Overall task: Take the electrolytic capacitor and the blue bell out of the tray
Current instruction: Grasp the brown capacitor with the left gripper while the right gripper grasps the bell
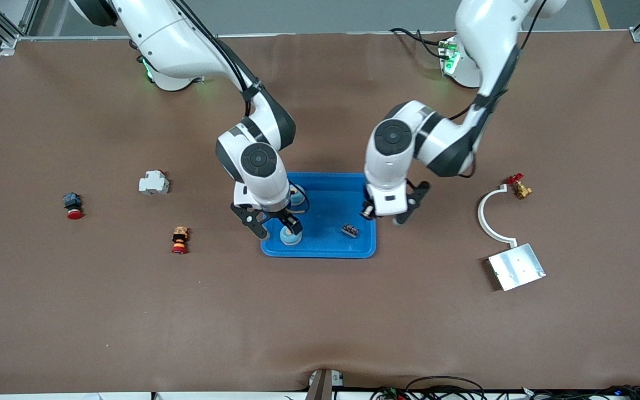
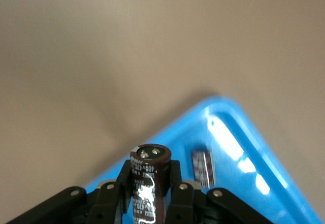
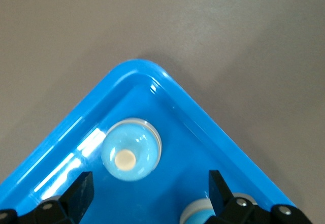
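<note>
At the centre of the front view a blue tray (image 1: 328, 250) sits on the brown desk (image 1: 320, 322), with both arms reaching down to it from the top of the frame. Over the tray's corner toward the right arm's end hangs the right hand (image 1: 273, 223), its fingers spread apart, with a pale blue bell (image 1: 290, 236) on the tray floor just under it and a second bell (image 1: 297, 196) partly hidden higher up by the wrist. Over the tray's edge toward the left arm's end is the left hand (image 1: 385, 215), and a small dark part (image 1: 350, 230) lies in the tray beside it. Left of the tray in the frame are a white block (image 1: 153, 183), a red-capped button (image 1: 73, 205) and an orange and red button (image 1: 179, 239); at the right are a white curved bracket (image 1: 492, 219), a brass valve (image 1: 519, 188) and a metal plate (image 1: 516, 266). Low in the left wrist view, the left hand (image 2: 148, 191) is clamped on a dark brown capacitor (image 2: 149, 176) that stands upright between its fingers, above the tray's corner (image 2: 264, 132), with the dark part (image 2: 202, 167) beside it. Low in the right wrist view, the right hand's (image 3: 150, 186) dark fingers (image 3: 81, 189) stand wide apart above the tray (image 3: 152, 76), one bell (image 3: 131, 150) resting on the floor between them and the second bell (image 3: 197, 215) just showing at the bottom edge.
</note>
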